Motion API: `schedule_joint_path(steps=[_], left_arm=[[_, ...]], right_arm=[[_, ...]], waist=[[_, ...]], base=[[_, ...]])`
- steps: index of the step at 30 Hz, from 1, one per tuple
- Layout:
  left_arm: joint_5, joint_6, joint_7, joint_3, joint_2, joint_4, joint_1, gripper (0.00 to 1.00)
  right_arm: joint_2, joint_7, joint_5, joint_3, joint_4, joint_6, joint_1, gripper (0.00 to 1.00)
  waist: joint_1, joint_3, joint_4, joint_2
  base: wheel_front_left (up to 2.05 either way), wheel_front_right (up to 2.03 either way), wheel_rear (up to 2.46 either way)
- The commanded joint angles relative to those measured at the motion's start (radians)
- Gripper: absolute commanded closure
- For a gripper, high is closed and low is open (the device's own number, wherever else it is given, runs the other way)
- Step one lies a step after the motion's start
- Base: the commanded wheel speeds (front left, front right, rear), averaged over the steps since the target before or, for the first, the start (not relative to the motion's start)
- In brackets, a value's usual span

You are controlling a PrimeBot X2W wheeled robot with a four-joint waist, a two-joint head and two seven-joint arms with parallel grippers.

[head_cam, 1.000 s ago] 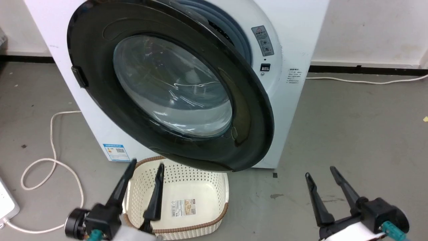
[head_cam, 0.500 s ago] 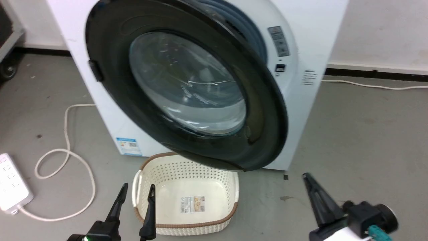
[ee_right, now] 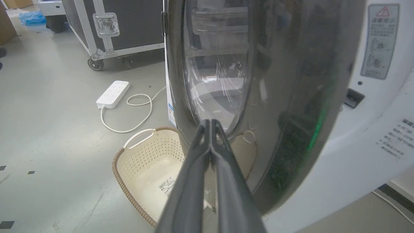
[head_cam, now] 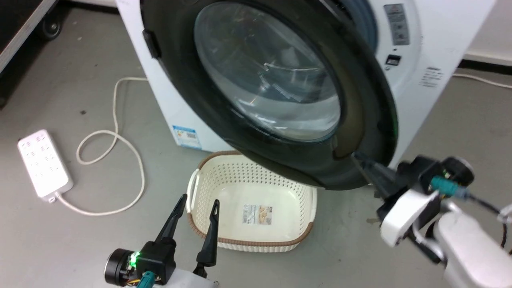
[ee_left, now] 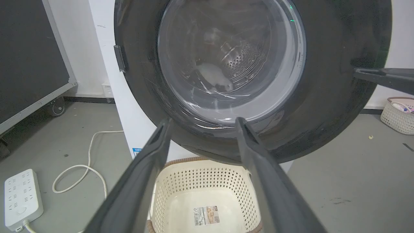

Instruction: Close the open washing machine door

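On my far left a white power strip [head_cam: 44, 164] lies on the grey floor, its cable [head_cam: 120, 160] looping toward the washing machine [head_cam: 424, 36]. Bare floor runs between that loop and the cream basket [head_cam: 224, 180].

My left end effector [head_cam: 200, 199] hovers low with its fingers spread and nothing between them, just beside the basket's left rim. There is free room on its left.

The washing machine door [head_cam: 280, 80] stands open, hinged on the left and swung out toward me. Its lower edge overhangs the basket's far rim. At its right edge a gap shows the grey gasket [head_cam: 364, 24].

My right end effector [head_cam: 356, 158] has its fingers pressed together, empty, with the tips at the door's lower right black rim. I cannot tell if they press on it. The floor to the right of the machine is open.

Half a second ago this end effector sat low on the right, well apart from the door. The head camera has swung too. The left one is spread as before.
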Motion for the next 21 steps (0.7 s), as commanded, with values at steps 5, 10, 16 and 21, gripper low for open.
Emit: schedule_joint_path(steps=[5,10,16,21], left_arm=[[-0.001,0.015,-0.005,-0.025,-0.001,-0.001,-0.032,0.00],[-0.018,0.036,-0.005,-0.051,-0.001,-0.010,-0.058,0.00],[-0.027,0.055,-0.005,-0.070,-0.001,-0.017,-0.077,0.00],[-0.035,0.069,-0.005,-0.090,-0.001,-0.019,-0.093,0.00]], right_arm=[[-0.044,0.019,0.062,-0.003,0.123,0.001,-0.112,1.00],[-0.078,0.044,0.085,-0.071,0.270,0.001,-0.218,1.00],[-0.071,0.051,0.081,-0.155,0.420,0.001,-0.348,1.00],[-0.083,0.035,0.075,-0.183,0.510,0.001,-0.425,1.00]], waist=[[-0.0002,0.031,0.038,-0.0001],[-0.0002,0.060,0.074,-0.0001],[-0.0002,0.099,0.107,-0.0001],[-0.0002,0.125,0.131,-0.0001]], base=[[0.00,0.00,0.00],[0.00,0.00,0.00],[0.00,0.00,0.00],[0.00,0.00,0.00]])
